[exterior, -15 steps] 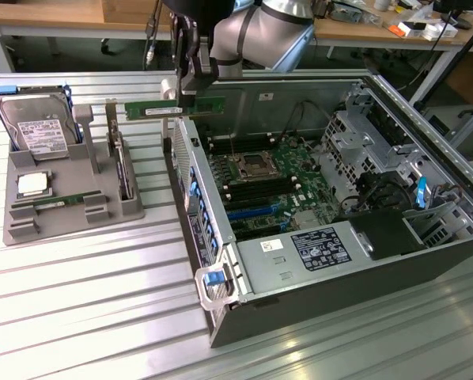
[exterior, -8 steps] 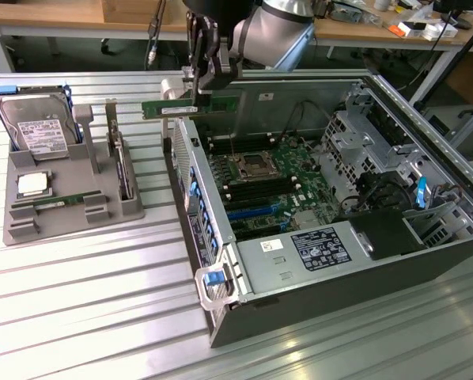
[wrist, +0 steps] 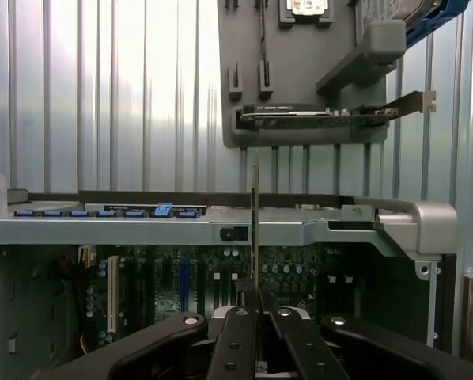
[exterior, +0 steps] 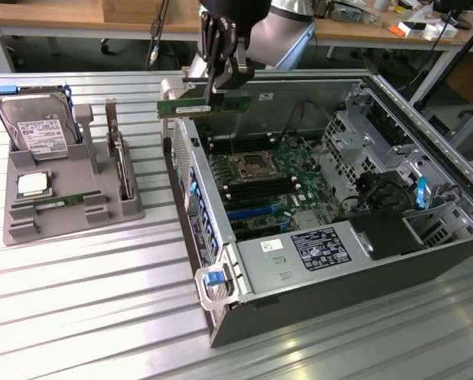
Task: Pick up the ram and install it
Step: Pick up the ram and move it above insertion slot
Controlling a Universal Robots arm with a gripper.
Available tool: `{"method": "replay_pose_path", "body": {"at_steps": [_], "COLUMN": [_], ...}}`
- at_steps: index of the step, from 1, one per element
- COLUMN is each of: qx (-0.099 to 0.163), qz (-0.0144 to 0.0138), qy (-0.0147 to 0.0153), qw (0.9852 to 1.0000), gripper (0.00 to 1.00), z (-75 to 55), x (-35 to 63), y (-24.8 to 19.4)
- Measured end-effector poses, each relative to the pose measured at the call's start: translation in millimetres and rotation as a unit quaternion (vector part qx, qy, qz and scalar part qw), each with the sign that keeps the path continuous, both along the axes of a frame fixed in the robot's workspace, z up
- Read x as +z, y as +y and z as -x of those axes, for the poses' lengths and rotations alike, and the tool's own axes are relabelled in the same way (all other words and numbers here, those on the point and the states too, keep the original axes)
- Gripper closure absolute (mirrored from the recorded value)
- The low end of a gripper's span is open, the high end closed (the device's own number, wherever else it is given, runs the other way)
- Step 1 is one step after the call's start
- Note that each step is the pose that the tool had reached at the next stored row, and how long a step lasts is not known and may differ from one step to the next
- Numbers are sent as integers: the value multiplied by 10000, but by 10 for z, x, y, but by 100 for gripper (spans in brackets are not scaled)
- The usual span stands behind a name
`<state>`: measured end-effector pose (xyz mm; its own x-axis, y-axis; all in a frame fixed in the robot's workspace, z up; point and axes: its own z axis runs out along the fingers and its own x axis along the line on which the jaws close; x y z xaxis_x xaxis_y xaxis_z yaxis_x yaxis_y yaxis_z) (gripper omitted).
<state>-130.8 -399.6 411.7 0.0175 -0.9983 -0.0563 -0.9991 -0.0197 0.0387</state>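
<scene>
here the hand grips the ram, a long, thin green board held level above the open case.

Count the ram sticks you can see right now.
2. One ram is gripped by the tool above the open case; the other lies in the gray tray next to the CPU. More could sit hidden in the board's slots.

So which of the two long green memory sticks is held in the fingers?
The long green ram stick raised above the open computer case; the other stick lies in the grey plastic tray.
</scene>
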Motion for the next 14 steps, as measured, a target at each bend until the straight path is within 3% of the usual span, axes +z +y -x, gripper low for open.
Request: {"method": "replay_pose_path", "body": {"at_steps": [14], "qx": [-1], "qz": [0], "qy": [0], "qw": [10000], "gripper": [87], "z": [-423], "x": [0], "y": [0]}}
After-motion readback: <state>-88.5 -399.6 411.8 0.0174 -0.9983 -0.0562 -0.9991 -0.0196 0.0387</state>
